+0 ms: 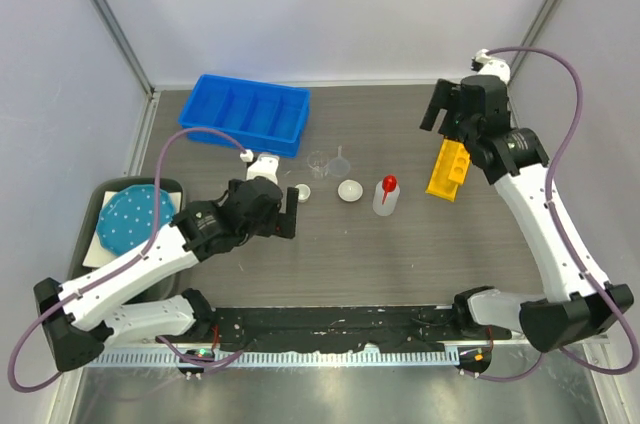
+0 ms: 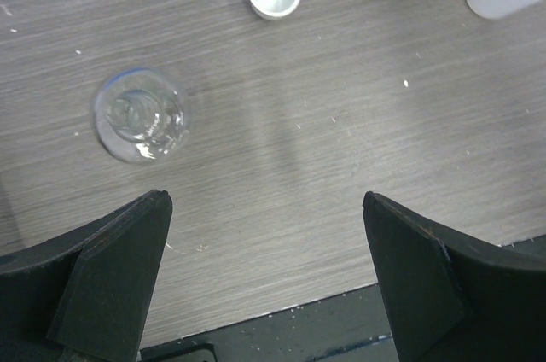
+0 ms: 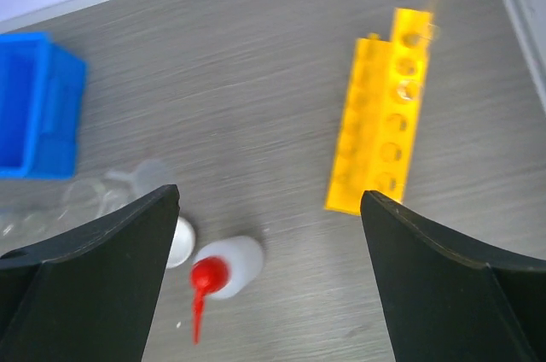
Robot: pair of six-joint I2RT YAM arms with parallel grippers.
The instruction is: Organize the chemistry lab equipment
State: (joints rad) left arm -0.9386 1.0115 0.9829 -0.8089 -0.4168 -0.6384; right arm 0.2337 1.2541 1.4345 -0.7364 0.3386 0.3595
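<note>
A yellow holed rack (image 1: 449,168) lies at the right of the table, and also shows in the right wrist view (image 3: 384,114). A red-capped squeeze bottle (image 1: 385,194), a white round dish (image 1: 349,190), a small white cup (image 1: 303,191), a clear beaker (image 1: 318,162) and a funnel (image 1: 341,161) stand mid-table. My left gripper (image 1: 290,212) is open and empty left of the cup, above a small clear glass vessel (image 2: 139,114). My right gripper (image 1: 452,124) is open and empty, raised above the rack's far end. The bottle (image 3: 223,268) shows between its fingers.
A blue divided bin (image 1: 245,112) stands at the back left. A teal dotted plate (image 1: 133,216) lies on a grey tray (image 1: 100,199) at the left edge. A black strip (image 1: 330,322) runs along the table's near edge.
</note>
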